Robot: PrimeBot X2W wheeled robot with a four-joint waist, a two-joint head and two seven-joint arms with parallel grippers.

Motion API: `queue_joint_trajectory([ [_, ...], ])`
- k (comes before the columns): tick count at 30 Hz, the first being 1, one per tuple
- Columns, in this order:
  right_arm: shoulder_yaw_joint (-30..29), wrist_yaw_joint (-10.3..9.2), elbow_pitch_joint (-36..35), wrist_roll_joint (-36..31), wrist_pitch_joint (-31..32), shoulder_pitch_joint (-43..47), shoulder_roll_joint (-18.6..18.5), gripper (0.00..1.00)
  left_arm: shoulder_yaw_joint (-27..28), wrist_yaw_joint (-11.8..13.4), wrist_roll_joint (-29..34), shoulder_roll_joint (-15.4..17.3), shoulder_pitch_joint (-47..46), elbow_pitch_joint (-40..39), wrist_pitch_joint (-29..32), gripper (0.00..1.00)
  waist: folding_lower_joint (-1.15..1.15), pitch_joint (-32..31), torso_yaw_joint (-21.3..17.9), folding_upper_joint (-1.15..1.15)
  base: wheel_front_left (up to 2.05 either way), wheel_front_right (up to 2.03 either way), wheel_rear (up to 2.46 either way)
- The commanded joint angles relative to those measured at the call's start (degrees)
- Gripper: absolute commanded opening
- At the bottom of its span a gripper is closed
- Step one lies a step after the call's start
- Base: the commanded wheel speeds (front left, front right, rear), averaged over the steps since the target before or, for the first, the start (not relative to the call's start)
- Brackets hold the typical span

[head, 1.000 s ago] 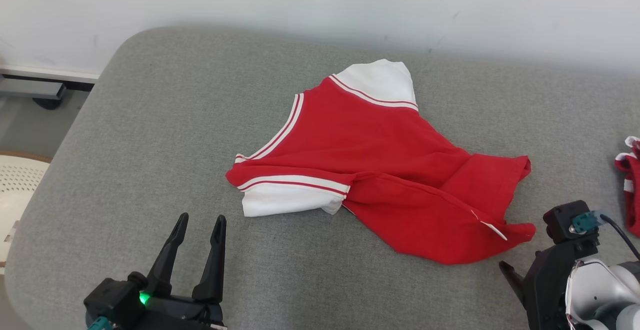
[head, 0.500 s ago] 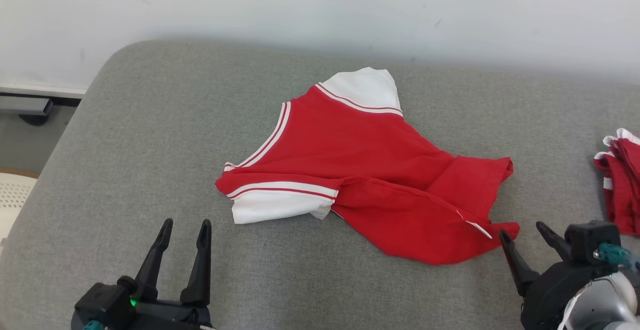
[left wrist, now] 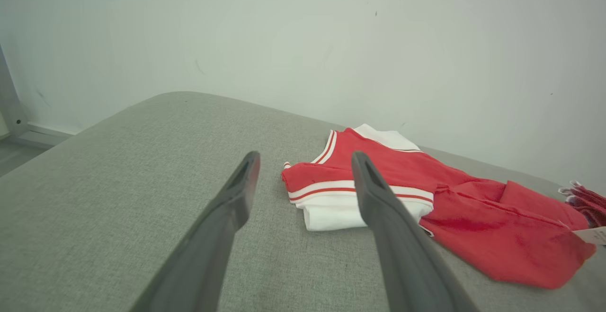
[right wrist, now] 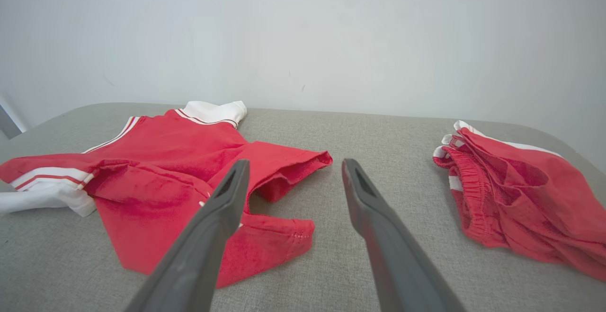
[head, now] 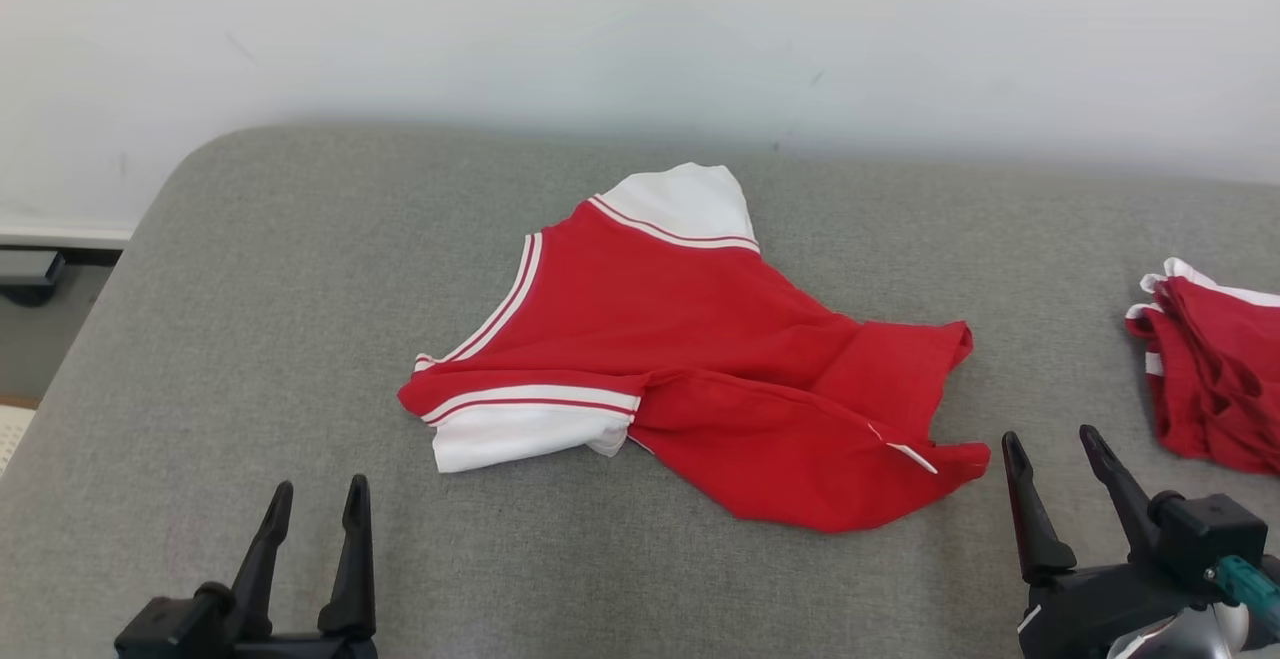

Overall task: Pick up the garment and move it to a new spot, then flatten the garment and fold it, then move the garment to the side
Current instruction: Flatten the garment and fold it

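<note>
So the only thing holding anything here is the grey padded surface (head: 250,269), and it's got two pieces of clothing on it. The garment (head: 690,359) I'm dealing with sits about in the middle, a bit toward the pale wall (head: 600,29). A second red bundle (head: 1210,379) with white trim is scrunched up well off on my right side, not touching the first one. The garment is a red top with white sleeves, each edged by a red-and-white stripe. One sleeve points to the wall and the other lies on the near left, flat against the fabric. It's not spread out at all. The body is doubled over itself with a long crease running across it, and the hem end toward my right is bunched and flipped up so you can see into the fold. A little white tag (head: 912,457) sticks out by the near right corner. My left gripper (head: 319,484) hovers low at the near left, released, holding nothing, well short of the white sleeve. My right gripper (head: 1049,434) is spread apart too, empty, just beside the garment's near right corner but not touching it. In the right wrist view one of its fingers (right wrist: 208,236) overlaps the rumpled hem.
</note>
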Motion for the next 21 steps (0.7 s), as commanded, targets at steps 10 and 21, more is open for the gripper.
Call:
queue_joint_trajectory([
  [10,0.25,-0.03,4.58,1.53,-10.32,-0.54,0.13,1.0,-0.39,0.22,2.08,2.17,2.03,1.68,-0.29,1.0,0.0,-2.29,-1.85,0.0,0.0,0.0,0.0],
  [21,3.65,-0.03,8.19,0.64,-11.92,0.73,0.12,1.0,-4.37,-0.85,4.62,3.9,3.39,-0.81,-0.29,1.0,0.0,-3.67,-2.71,0.0,0.0,0.0,0.0],
])
